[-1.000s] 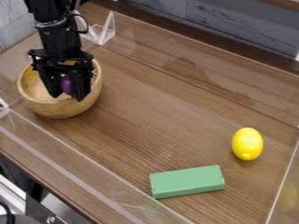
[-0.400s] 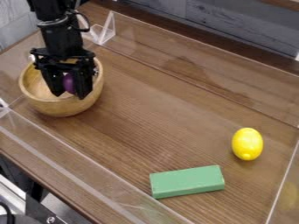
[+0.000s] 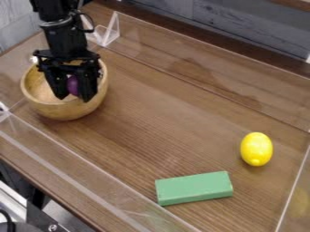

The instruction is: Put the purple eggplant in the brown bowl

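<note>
Where tool (image 3: pixel 69 86) covers purple eggplant (image 3: pixel 76 86), brown bowl (image 3: pixel 49 107) partly hidden

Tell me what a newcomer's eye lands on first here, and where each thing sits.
The black gripper at the upper left, reaching down into the brown bowl with the purple eggplant between its fingers. Then the yellow lemon far off at the right, and the green block near the front edge of the wooden table.

Grained wooden brown bowl (image 3: pixel 49 101), glossy purple eggplant (image 3: pixel 75 83), wood-grain table (image 3: pixel 169 127)
</note>
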You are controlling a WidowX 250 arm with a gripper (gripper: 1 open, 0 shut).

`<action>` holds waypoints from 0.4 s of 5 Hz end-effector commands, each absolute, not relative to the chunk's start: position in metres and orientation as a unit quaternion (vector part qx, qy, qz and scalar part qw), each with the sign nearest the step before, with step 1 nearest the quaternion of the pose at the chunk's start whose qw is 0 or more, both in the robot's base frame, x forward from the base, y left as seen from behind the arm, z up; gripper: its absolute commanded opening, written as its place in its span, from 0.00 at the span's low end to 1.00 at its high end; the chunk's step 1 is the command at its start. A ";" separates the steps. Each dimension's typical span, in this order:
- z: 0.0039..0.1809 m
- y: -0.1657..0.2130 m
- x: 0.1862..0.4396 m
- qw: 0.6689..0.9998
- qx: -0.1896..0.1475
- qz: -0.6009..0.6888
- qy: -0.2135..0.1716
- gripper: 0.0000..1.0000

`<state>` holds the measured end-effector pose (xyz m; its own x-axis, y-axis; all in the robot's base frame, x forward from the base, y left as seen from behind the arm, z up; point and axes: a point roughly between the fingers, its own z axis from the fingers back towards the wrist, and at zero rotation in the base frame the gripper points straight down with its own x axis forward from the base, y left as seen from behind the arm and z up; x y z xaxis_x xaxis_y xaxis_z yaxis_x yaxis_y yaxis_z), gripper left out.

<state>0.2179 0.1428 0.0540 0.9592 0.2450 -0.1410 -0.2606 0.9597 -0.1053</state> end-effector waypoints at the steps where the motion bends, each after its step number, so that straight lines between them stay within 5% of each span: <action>1: 0.059 0.160 0.226 0.987 -0.035 0.152 0.032 0.00; 2: 0.059 0.161 0.226 0.987 -0.035 0.155 0.034 0.00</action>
<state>0.2203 0.1423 0.0501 0.9605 0.2425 -0.1367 -0.2574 0.9607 -0.1042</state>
